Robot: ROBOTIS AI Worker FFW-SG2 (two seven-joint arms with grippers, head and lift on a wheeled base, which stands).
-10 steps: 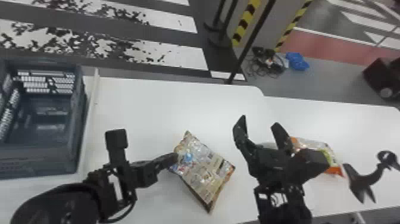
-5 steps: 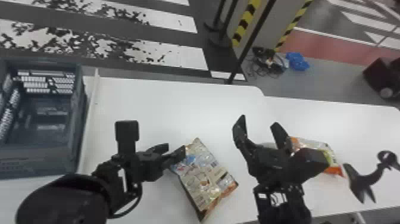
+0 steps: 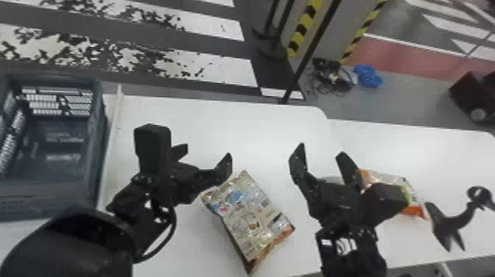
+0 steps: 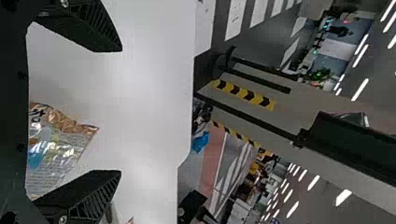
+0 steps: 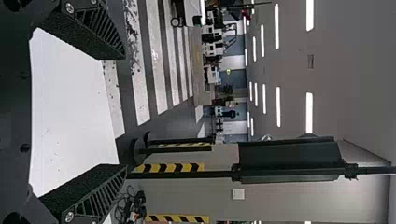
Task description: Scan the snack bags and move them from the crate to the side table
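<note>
Snack bag on the table, between crate and side table; scan stage, by my reading.

Left claw [image 3: 206, 153] wide apart, gripping nothing, one finger over or just beside the near bag [image 3: 250, 217]; contact unclear. Right claw [image 3: 321, 150] also spread, holding nothing, near the bag's other side. Next move likely wants one claw lowered square over the bag, then a light pinch to lift or turn it for scanning. Near bag: crinkled, glossy film, roughly rectangular, printed panel up, brownish ends. Second bag [image 3: 414, 210], orange-edged, partly behind right claw. Crate [image 3: 48, 193]: grey-blue, rigid, slotted walls. Table [image 3: 221, 121]: smooth, white, rounded corner.
</note>
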